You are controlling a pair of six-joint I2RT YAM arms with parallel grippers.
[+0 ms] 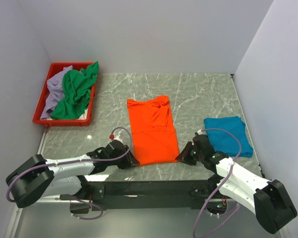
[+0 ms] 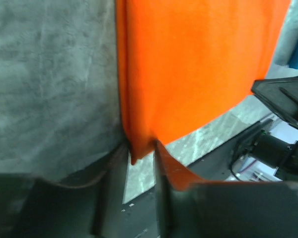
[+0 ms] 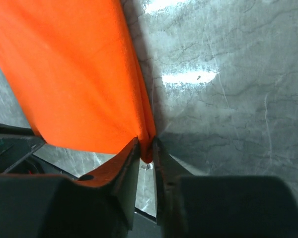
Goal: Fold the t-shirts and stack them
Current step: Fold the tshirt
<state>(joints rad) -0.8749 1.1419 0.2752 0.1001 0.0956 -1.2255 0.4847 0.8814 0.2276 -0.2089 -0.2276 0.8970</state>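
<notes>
The orange t-shirt [image 1: 151, 129] lies folded lengthwise in the middle of the table. My left gripper [image 1: 131, 161] is at its near left corner. In the left wrist view that gripper [image 2: 139, 148] stands partly open, its fingers on either side of the corner of the orange t-shirt [image 2: 198, 64]. My right gripper [image 1: 181, 157] is at the near right corner. In the right wrist view this gripper [image 3: 146, 146] is shut on the bunched corner of the orange t-shirt [image 3: 74, 74]. A folded teal t-shirt [image 1: 227, 135] lies at the right.
A red tray [image 1: 39, 111] at the back left holds a crumpled green t-shirt [image 1: 77, 94] and a lavender t-shirt [image 1: 54, 89]. White walls close in the table on three sides. The arms' black base rail [image 1: 149, 187] runs along the near edge.
</notes>
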